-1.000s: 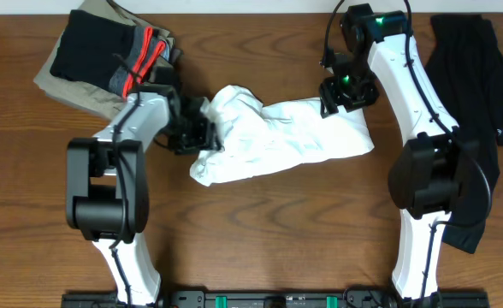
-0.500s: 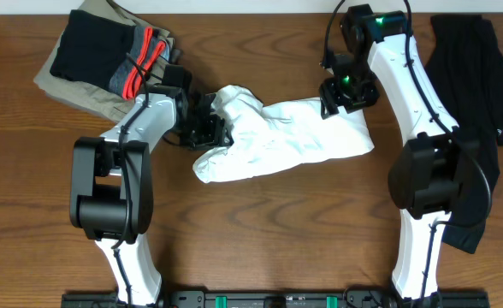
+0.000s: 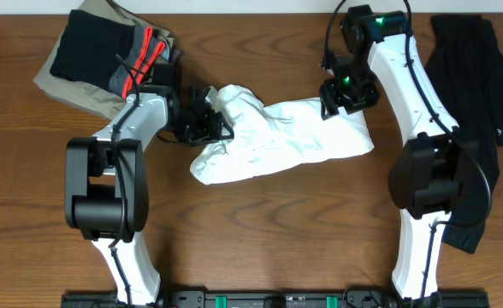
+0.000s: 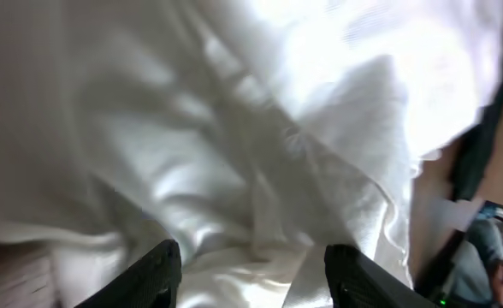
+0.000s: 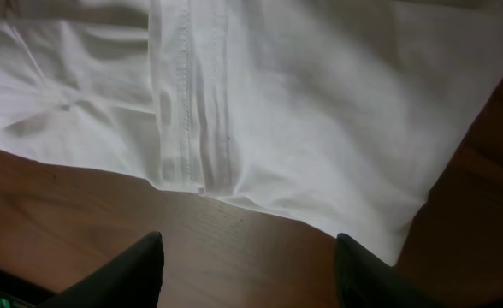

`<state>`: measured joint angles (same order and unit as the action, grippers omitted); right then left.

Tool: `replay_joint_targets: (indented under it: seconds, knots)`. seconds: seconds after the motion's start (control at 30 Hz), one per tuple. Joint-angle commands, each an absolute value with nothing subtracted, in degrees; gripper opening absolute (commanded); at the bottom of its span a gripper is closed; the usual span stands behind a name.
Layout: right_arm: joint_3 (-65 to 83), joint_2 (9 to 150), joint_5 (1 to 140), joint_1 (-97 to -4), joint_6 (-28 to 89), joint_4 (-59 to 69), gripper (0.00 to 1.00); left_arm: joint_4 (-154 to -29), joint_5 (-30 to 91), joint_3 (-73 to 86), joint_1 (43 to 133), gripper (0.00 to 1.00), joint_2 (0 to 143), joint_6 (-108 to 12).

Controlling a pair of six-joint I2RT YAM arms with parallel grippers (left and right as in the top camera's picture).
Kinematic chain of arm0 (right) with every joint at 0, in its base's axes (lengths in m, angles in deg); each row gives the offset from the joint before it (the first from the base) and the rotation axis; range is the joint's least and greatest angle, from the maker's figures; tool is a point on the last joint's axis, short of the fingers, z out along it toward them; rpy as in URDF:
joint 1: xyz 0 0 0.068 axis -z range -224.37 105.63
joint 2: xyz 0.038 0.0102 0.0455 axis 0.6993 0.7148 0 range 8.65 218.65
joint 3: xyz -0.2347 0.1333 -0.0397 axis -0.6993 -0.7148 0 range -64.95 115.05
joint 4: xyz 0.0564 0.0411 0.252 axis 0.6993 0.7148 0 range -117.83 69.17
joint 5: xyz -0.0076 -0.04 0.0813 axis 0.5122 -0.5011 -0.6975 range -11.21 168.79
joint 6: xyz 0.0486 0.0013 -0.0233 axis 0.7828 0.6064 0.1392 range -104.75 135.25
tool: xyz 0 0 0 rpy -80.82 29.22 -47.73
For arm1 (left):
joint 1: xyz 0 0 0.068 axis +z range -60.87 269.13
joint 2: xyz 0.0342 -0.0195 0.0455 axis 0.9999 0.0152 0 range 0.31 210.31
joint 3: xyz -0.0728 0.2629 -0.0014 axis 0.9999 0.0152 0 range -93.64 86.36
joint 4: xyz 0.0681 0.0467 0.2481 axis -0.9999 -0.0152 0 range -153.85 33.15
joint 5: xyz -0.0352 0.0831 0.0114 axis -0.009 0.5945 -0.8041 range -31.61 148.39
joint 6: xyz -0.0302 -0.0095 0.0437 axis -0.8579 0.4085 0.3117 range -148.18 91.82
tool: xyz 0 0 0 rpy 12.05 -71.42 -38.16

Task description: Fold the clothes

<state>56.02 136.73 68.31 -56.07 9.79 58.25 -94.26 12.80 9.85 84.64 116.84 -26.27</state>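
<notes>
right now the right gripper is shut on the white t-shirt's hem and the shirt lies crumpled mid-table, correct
No. The right gripper is open: the right wrist view shows its fingers spread wide above the wooden table, short of the white T-shirt hem, holding nothing. The shirt does lie crumpled mid-table.

**White shirt on brown wood, dark clothes at the sides**

The shirt point(image 3: 277, 141) is plain white, shading to grey in its creases. Up close, its hem carries rows of white stitching. The table point(image 3: 277, 231) is a warm mid-brown with darker wood grain.

In the far left corner a pile point(image 3: 50, 81) shows khaki underneath and black on top. A grey piece point(image 3: 140, 62) with bright red stripes lies beside the black.

On the right lies a black garment point(image 3: 482, 77) with small white lettering near its edge.

The arms point(image 3: 405, 77) are white with black joints, and one has a green light point(image 3: 377, 17) glowing on it. The left gripper point(image 4: 251, 269) and the right gripper point(image 5: 247, 257) are black.
</notes>
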Motion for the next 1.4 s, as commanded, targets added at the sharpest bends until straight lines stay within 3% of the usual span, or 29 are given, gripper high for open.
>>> replay_joint_targets:
  seconds: [0.0,0.33,0.4,0.67,0.9,1.03,1.27,1.37]
  knots:
    - [56.9,135.2,68.5,-55.6,9.2,58.4,0.61,-93.8,8.0,10.2,85.1,0.56,117.6,-24.8]
    - [56.9,135.2,68.5,-55.6,9.2,58.7,0.61,-93.8,8.1,10.2,86.4,0.56,117.6,-22.8]
    - [56.9,135.2,68.5,-55.6,9.2,58.8,0.62,-93.9,8.9,10.2,87.6,0.52,117.6,-22.9]
    - [56.9,135.2,68.5,-55.6,9.2,58.5,0.62,-97.3,22.5,10.2,91.6,0.50,117.6,-23.0]
    - [56.9,135.2,68.4,-55.6,9.2,57.7,0.62,-97.6,29.6,10.2,87.0,0.51,117.8,-19.6]
    - [56.9,135.2,68.4,-55.6,9.2,57.8,0.62,-96.8,32.1,10.2,83.6,0.61,118.4,-19.6]
    - [56.9,135.2,68.4,-55.6,9.2,57.9,0.62,-94.9,37.0,10.2,80.4,0.63,120.1,-21.7]
    - [56.9,135.2,68.4,-55.6,9.2,57.9,0.62,-95.0,46.0,10.2,80.3,0.52,120.7,-27.9]
